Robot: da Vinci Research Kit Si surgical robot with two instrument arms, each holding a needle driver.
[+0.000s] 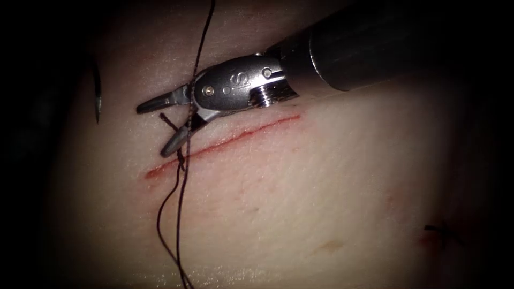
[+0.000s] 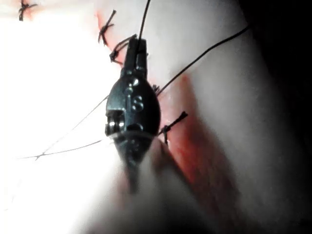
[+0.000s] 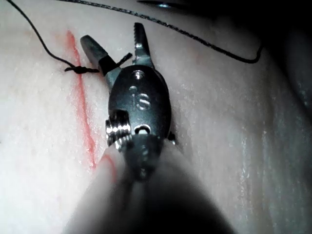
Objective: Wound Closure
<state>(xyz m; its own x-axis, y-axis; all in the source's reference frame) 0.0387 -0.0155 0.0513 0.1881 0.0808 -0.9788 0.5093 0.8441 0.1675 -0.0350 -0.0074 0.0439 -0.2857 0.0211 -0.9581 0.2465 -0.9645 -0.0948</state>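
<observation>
The thread (image 1: 179, 225) is thin, limp and light. It would bear no push and only take tension, and it would likely slip or fray if pinched hard, so the safest hold looks like the free strand a little above the knot (image 1: 180, 156), not the knot itself. That knot sits on the cut (image 1: 241, 136) near its left end, with a short tail just above it, one strand running up from the cut and two trailing down below it. The right end effector (image 1: 152, 131) hangs released just above the cut's left end, its jaws spread to either side of the strand and gripping nothing. In its own wrist view the left end effector (image 2: 135, 45) looks clenched on the thread, a strand rising from its tip. What appears to be the needle (image 1: 97, 93), a dark curved sliver, lies free on the tissue (image 1: 300, 214) well to the left of the cut, held by neither tool. The tissue looks soft, moist and yielding, so it would dimple under pressure, with thin red fluid along the cut. To the right of and below the cut there is open room, apart from an older stitch (image 1: 439, 229) far off.
</observation>
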